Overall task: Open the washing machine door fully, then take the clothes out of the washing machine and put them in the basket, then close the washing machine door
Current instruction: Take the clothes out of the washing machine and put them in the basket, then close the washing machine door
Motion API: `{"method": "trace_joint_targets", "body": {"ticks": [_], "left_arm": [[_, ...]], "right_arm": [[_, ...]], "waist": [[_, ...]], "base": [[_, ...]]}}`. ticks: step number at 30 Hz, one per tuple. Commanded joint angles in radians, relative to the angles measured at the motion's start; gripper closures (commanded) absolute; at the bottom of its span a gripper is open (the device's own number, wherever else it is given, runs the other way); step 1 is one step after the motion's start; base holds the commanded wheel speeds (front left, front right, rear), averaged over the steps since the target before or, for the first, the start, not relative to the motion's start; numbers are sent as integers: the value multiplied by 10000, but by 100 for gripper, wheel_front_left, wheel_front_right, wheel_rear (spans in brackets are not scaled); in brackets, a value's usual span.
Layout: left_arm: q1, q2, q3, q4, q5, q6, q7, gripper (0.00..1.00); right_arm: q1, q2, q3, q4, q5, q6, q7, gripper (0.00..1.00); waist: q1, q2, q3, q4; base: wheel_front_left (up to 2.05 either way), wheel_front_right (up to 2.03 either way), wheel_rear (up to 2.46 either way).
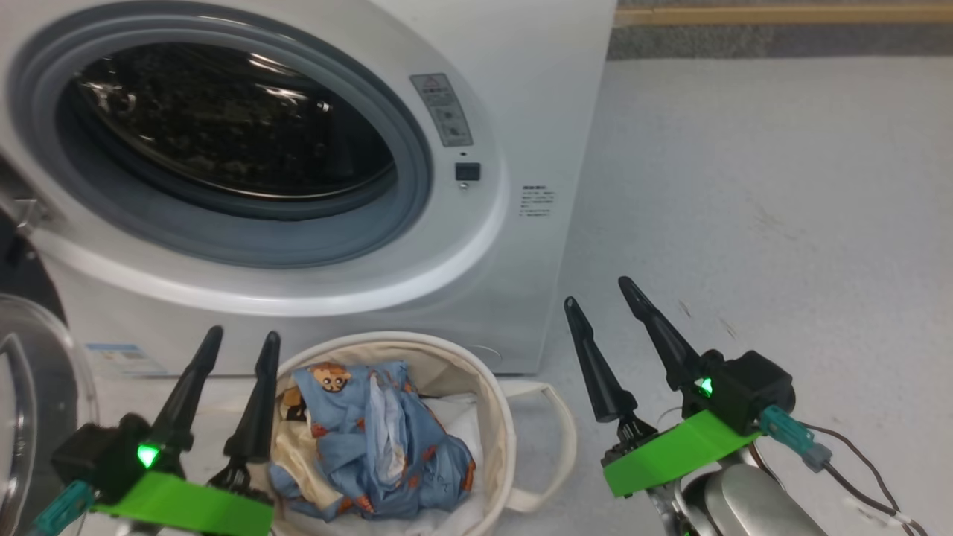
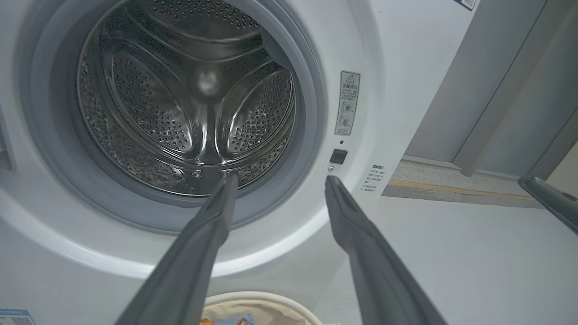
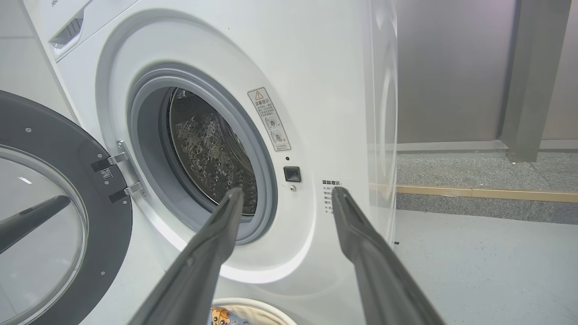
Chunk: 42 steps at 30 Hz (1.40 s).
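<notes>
The white washing machine (image 1: 521, 112) stands with its round door (image 3: 49, 212) swung wide open to the left; the door's glass bowl (image 1: 37, 417) shows at the lower left of the head view. The steel drum (image 2: 189, 99) holds no clothes that I can see. Light-blue printed clothes (image 1: 372, 439) lie in the cream basket (image 1: 506, 417) on the floor before the machine. My left gripper (image 1: 244, 339) is open just left of the basket, holding nothing. My right gripper (image 1: 598, 292) is open over the floor to the basket's right, also holding nothing.
Grey floor (image 1: 782, 223) stretches to the right of the machine. A yellow strip (image 1: 782, 13) on a low kerb runs along the far edge. Grey wall panels (image 3: 451, 67) stand behind it. Wires (image 1: 864, 476) trail from my right wrist.
</notes>
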Motion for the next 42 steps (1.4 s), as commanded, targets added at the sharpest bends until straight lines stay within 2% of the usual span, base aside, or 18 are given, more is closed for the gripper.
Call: {"method": "trace_joint_targets", "body": {"ticks": [1,4,11,21,32,42], "left_arm": [[-114,326,489,-474,6,122,84,0],[216,410,603,-953,12,418,308,0],[569,491,631,-1330,4,678,555,0],[556,611,752,-793,-208,586,478,0],[330,710,843,-211,-254,513,300,0],[292,575,811,-159,-100,544,56,0]], "right_arm": [[-85,-4,163,-275,34,73,-124,0],[-106,21,156,-193,34,73,-124,0],[-155,5,231,-98,80,73,-124,0],[-190,-5,276,-29,134,73,-124,0],[-225,39,324,-42,151,73,-124,0],[-208,19,368,28,160,73,-124,0]], "waist": [[0,-1,-126,131],[0,-1,-226,182],[0,-1,-397,222],[0,-1,-315,157],[0,-1,-225,72],[0,-1,-187,201]], "base": [[0,0,0],[0,0,0],[-1,1,0],[-72,97,-25],[-185,212,-27],[-159,168,-9]]}}
